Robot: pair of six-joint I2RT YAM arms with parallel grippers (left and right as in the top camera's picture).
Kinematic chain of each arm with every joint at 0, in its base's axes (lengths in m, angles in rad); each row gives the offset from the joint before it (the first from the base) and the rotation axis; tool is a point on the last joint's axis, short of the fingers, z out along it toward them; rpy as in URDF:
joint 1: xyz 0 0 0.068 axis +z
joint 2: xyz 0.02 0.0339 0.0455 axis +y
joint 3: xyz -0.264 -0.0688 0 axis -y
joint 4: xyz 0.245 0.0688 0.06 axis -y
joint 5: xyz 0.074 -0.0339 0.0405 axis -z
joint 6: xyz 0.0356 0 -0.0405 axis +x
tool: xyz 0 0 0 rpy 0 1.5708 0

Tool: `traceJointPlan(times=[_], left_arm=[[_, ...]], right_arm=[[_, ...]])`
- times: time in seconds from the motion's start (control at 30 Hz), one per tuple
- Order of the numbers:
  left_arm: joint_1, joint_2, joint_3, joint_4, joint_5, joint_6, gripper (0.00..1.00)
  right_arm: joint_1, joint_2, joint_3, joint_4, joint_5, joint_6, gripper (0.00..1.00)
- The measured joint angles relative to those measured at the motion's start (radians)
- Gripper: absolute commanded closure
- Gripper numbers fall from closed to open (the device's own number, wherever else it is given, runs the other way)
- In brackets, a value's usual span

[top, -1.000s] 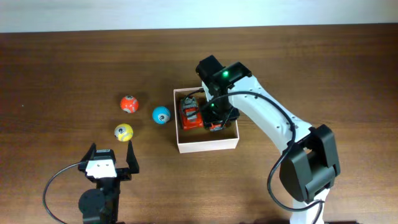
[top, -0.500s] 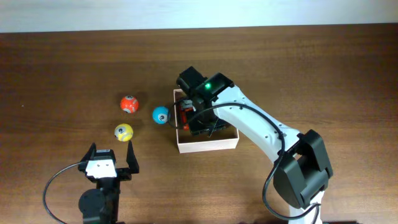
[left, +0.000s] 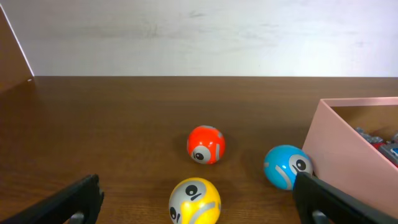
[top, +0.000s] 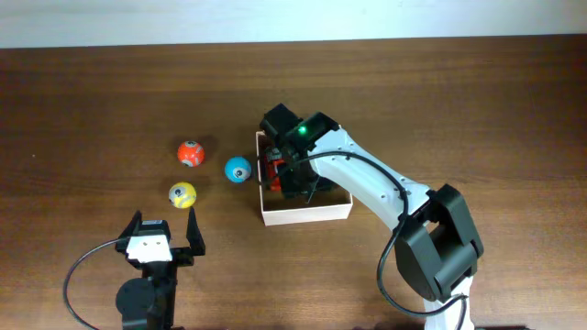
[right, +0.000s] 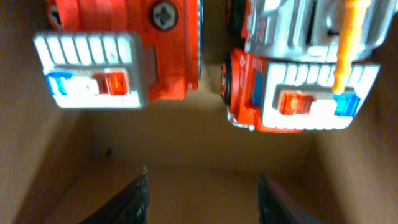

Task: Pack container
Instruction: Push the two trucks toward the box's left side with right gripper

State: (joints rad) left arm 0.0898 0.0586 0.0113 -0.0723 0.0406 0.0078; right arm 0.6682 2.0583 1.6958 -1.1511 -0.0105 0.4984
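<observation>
Item 1, the container (top: 307, 213): a pale, shallow square box standing near the middle of the bench (top: 92, 92), its floor tan in the right wrist view. From the left wrist camera its near wall looks pinkish.

Item 2, contents: two toy vehicles parked side by side, tail ends showing. One is an orange toy truck (right: 124, 56); at its 3 o'clock is a silver-and-red toy truck (right: 298, 74) with a yellow-orange rod on top.

Item 3, the right pincer (right: 202, 199): down inside the container, jaws about half open with nothing between them. Bare floor lies between its tips and the trucks.

Item 4, the left pincer (top: 165, 220): at the bench's 7 o'clock, jaws wide apart and empty, pointing toward 12 o'clock.

Item 5, three small balls on the bench (each with a little eye-like mark), all out at the container's 9 o'clock:
- blue ball (top: 238, 170), just beside the container's wall
- orange ball (top: 190, 153), at 10 o'clock from the blue
- yellow ball (top: 182, 194), nearest the left pincer
</observation>
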Motion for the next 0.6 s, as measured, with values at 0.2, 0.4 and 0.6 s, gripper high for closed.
traceJointPlan(times=[0.2, 0.4, 0.6], left_arm=[[0.000, 0.000, 0.000, 0.000, 0.000, 0.000, 0.01], [0.000, 0.000, 0.000, 0.000, 0.000, 0.000, 0.01], [0.000, 0.000, 0.000, 0.000, 0.000, 0.000, 0.01]], right_arm=[[0.000, 0.011, -0.030, 0.068, 0.014, 0.003, 0.50], [0.000, 0.036, -0.051, 0.099, 0.026, 0.015, 0.50], [0.000, 0.039, -0.054, 0.155, 0.048, 0.023, 0.50]])
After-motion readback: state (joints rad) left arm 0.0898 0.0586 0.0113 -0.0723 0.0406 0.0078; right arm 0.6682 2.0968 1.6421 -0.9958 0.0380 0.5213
